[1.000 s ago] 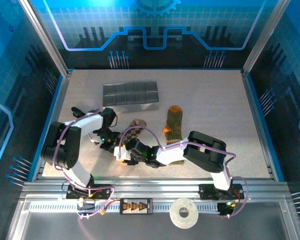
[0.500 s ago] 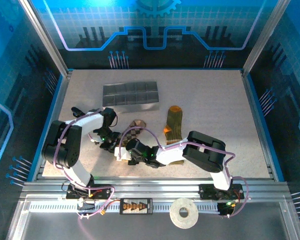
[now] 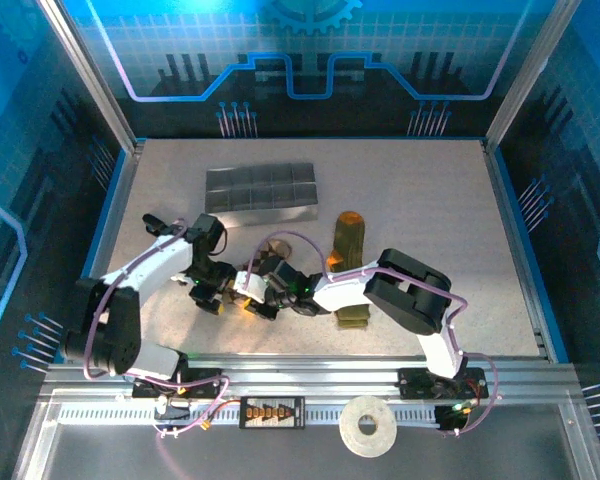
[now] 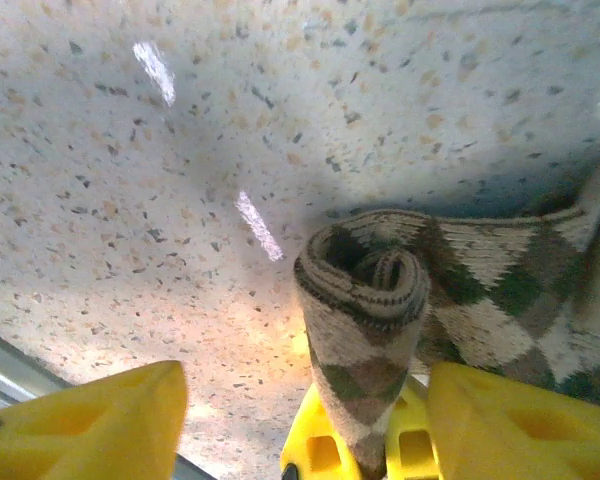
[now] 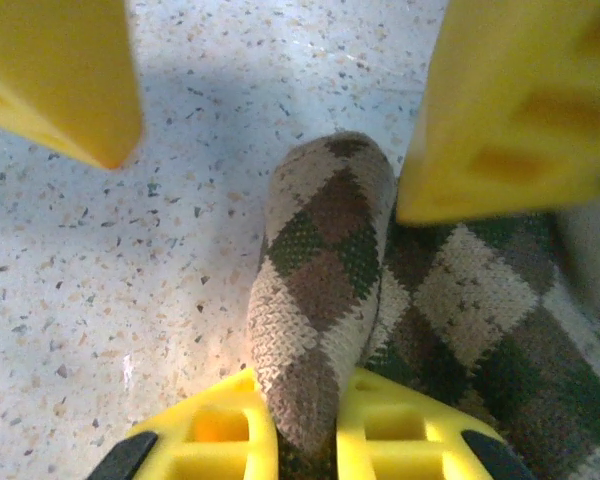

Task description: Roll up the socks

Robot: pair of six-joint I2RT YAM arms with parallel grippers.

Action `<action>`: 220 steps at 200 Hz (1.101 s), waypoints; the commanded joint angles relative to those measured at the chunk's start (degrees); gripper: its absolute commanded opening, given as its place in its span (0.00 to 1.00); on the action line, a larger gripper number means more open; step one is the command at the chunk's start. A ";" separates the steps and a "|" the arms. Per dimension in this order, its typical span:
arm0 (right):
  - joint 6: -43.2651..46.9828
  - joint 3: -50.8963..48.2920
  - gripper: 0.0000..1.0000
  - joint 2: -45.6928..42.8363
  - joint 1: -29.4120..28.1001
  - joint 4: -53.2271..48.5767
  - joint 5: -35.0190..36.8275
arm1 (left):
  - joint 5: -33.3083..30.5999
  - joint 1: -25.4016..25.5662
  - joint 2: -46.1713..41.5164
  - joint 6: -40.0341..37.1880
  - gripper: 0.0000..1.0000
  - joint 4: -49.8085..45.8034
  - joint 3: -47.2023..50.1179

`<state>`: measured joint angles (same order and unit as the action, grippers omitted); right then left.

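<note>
Roll of the argyle sock at the near centre of the table, between your two grippers; one end is wound into a tight coil, with its spiral face showing in the left wrist view; the unrolled part lies flat and runs out of both wrist frames, so you cannot see how much of it remains flat; right gripper is clamped on the coil, one latticed pad pressed to each side, their bases cut off by the lower edge; left gripper is spread wide, with one finger on either side of the coil; in the right wrist view one of those fingers sits right against the coil, but you cannot tell whether it truly touches; from above, both wrists cover most of this sock, and you see only a brown scrap beyond them; olive sock lies flat just to the right, its orange end toward the far side and its middle hidden under the right arm; grey tray stands well apart toward the far side, its compartments too small to inspect
</note>
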<state>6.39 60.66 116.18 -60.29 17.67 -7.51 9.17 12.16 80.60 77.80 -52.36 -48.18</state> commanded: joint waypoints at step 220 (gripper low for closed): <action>-6.42 -5.62 0.39 0.01 3.88 -8.96 -5.17 | 1.70 0.75 8.33 -3.42 0.19 7.91 11.80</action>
<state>-5.41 63.31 118.89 -54.26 15.75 -24.32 14.33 12.53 82.13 75.24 -33.28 -38.48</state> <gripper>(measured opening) 0.309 0.202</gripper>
